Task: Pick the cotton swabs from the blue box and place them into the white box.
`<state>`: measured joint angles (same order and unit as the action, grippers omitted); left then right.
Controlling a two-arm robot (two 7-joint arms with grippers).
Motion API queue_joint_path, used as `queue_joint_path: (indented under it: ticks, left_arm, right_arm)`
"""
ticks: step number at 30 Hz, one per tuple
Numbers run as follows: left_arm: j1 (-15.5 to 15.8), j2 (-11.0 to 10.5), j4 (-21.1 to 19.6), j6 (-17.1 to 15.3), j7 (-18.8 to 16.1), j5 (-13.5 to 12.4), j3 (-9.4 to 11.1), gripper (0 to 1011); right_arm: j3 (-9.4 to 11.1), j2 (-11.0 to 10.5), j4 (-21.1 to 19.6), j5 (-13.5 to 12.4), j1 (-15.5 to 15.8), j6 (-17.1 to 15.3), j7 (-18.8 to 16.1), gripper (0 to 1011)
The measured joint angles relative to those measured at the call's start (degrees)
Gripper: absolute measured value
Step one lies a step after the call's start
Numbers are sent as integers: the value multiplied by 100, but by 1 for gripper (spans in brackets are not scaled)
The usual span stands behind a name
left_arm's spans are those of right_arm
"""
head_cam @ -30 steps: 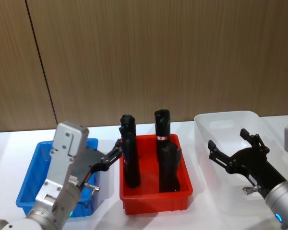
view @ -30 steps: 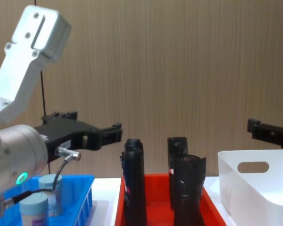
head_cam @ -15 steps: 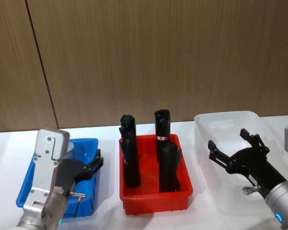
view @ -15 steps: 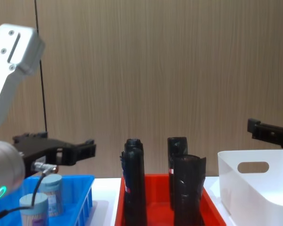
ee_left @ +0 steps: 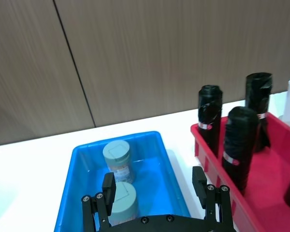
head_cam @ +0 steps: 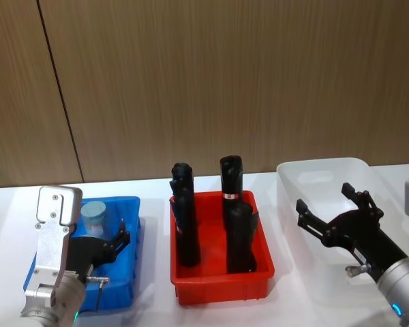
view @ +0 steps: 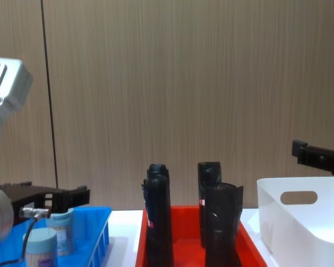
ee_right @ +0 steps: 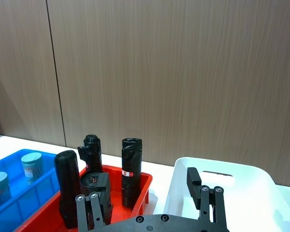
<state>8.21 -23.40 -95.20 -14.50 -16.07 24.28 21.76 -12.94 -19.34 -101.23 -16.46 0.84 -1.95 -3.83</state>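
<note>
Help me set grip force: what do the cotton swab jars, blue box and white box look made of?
Cotton swabs: seemingly clear hard plastic jars, matte pale blue lids, printed label band. Blue box: glossy moulded plastic, light sheen on its walls. White box: smooth, slightly translucent-looking plastic with a moulded handle cutout; probably rigid.

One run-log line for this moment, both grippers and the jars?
left gripper: open, over bright blue ribbed plastic bin | two clear pale-blue-lidded swab jars: inside it | right gripper: open, over smooth white plastic bin
</note>
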Motion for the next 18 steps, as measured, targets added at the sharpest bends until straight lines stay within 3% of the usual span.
queue_joint_path:
  ticks: [18]
  left_arm:
    - [311,218,615,-354,-114,390,-211,1004]
  right_arm:
    - [0,0,0,0,0,0,0,1002]
